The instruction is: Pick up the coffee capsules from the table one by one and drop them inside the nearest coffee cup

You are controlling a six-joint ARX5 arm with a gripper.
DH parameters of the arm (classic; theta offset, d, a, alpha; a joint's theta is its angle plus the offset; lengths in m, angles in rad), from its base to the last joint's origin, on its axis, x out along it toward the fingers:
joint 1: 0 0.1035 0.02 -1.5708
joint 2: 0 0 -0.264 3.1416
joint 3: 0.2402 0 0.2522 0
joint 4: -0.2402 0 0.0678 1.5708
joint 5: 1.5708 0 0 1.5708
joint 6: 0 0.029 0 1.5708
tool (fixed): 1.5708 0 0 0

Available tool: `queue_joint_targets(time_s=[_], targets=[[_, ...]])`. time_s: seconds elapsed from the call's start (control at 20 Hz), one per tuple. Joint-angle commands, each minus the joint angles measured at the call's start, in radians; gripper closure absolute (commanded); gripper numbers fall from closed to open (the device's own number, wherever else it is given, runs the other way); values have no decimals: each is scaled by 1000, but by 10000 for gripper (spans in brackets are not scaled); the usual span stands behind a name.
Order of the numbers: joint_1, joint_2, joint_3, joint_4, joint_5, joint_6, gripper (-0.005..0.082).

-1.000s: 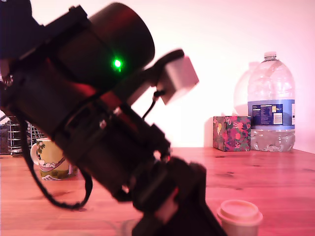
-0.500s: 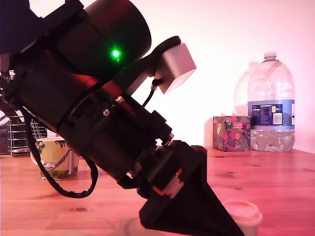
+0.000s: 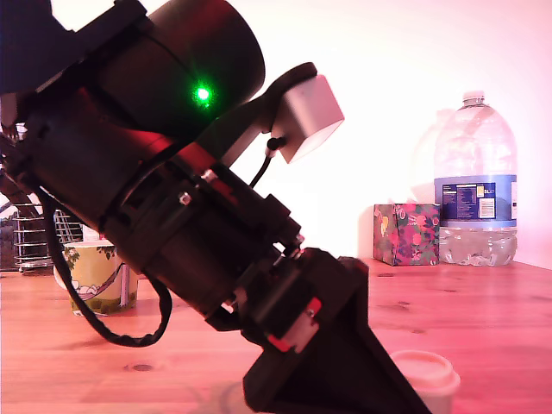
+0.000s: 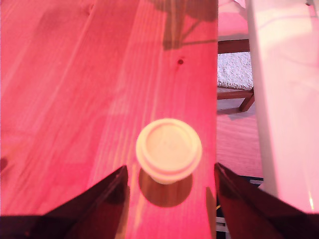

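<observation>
A cream-beige coffee capsule (image 4: 168,149) stands on the reddish wooden table (image 4: 60,99) with its wide rim upward. My gripper (image 4: 169,172) is open, and its two dark fingers (image 4: 107,199) flank the capsule's near side without touching it. In the exterior view the black arm fills the foreground. The gripper (image 3: 379,379) points down toward the capsule (image 3: 427,375) at the bottom right and covers the capsule's left edge. The coffee cup (image 3: 95,276), with its yellow-green leaf print, stands far off on the table (image 3: 483,302) at the exterior view's left, partly behind the arm and a cable.
A large water bottle (image 3: 475,181) and a floral box (image 3: 405,233) stand at the back right of the exterior view. A wire rack (image 3: 34,237) stands behind the cup. In the wrist view the table edge runs close beside the capsule, with a chair (image 4: 234,84) and a white surface (image 4: 284,99) beyond.
The arm has swung forward and up, bringing the gripper's fingers up to the capsule. The cup shows more from behind the arm. Little has moved in the last half second.
</observation>
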Motion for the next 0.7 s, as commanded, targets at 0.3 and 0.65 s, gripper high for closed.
queue_joint_targets(time_s=[0.3,0.65], targets=[[-14,62,83,-76,-10,36,259],[-29,125,156,-155,-29,61,259]])
